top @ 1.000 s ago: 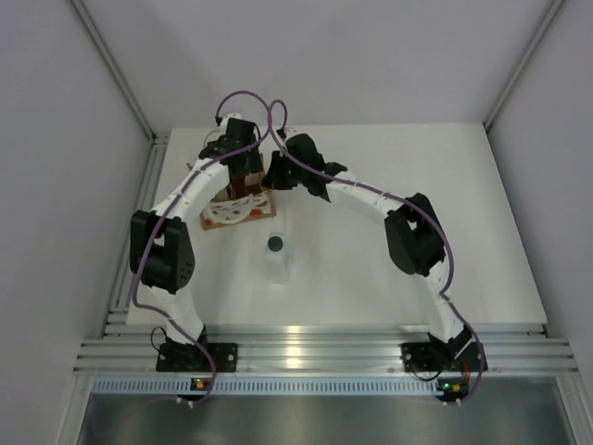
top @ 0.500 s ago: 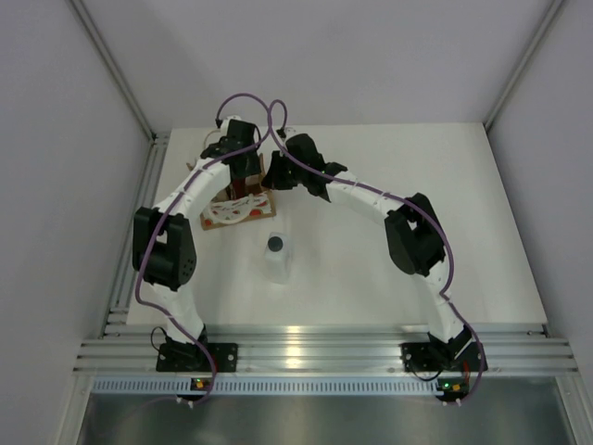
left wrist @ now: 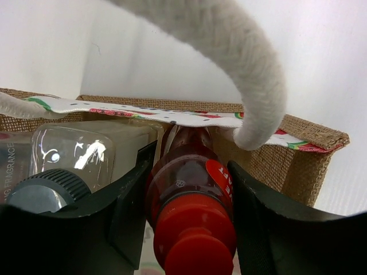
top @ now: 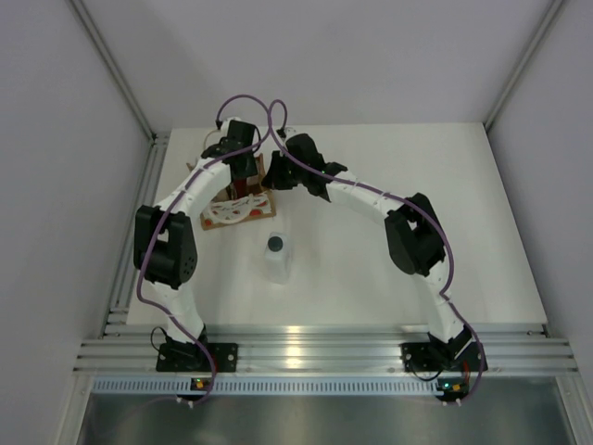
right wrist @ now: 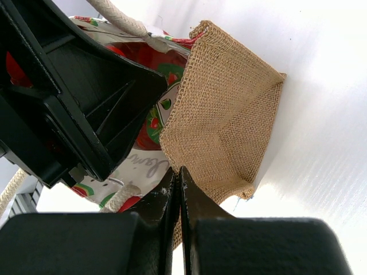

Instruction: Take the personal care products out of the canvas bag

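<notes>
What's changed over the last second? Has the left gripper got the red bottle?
The left arm's elbow shifted slightly away from the near edge, with the left gripper in the canvas bag; its fingers flank the red bottle, grip unconfirmed. The right gripper, bag and the white bottle outside it stayed put.

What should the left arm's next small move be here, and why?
Probably close the left gripper firmly on the red bottle before lifting. Its fingers flank the bottle inside the bag, but firm contact isn't clear, and the right gripper pinches the bag's edge, steadying it.
</notes>
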Motion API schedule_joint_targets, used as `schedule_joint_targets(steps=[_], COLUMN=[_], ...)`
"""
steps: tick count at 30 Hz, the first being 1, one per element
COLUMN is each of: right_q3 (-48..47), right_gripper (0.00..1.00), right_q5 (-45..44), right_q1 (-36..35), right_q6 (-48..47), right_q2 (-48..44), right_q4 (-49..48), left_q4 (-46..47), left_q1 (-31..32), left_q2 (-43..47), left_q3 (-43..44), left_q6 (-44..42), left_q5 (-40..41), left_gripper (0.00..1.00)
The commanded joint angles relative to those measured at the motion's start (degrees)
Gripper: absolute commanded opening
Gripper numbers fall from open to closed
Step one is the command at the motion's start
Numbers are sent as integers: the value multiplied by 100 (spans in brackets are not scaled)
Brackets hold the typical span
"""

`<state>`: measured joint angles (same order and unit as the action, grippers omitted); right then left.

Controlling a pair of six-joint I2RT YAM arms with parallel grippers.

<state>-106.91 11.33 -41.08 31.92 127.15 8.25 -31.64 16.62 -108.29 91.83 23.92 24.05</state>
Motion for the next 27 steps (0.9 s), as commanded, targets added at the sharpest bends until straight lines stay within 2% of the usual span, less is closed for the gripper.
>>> schedule_joint_targets(steps=[1, 2, 3, 4, 27], right_q3=[-49, -58, -58, -58, -102], right_gripper=[0, 0, 0, 0, 0], right_q5=[-35, -35, -26, -26, -70], right_q1=[127, 127, 135, 135, 171], right_q6=[-186, -178, -178, -178, -160], right_q2=[178, 178, 187, 187, 152], right_q4=[256, 256, 265, 265, 265], left_q4=[-35, -27, -35, -35, -27], left_q1=[-27, -27, -27, -27, 43], left_q2=[-131, -122, -122, -105, 906], left_q3=[195, 212, 247, 265, 607], left_q6=[-19, -28, -28, -37, -221], left_q5=[-41, -67, -102, -129, -384], left_gripper=[28, 23, 1, 0, 0])
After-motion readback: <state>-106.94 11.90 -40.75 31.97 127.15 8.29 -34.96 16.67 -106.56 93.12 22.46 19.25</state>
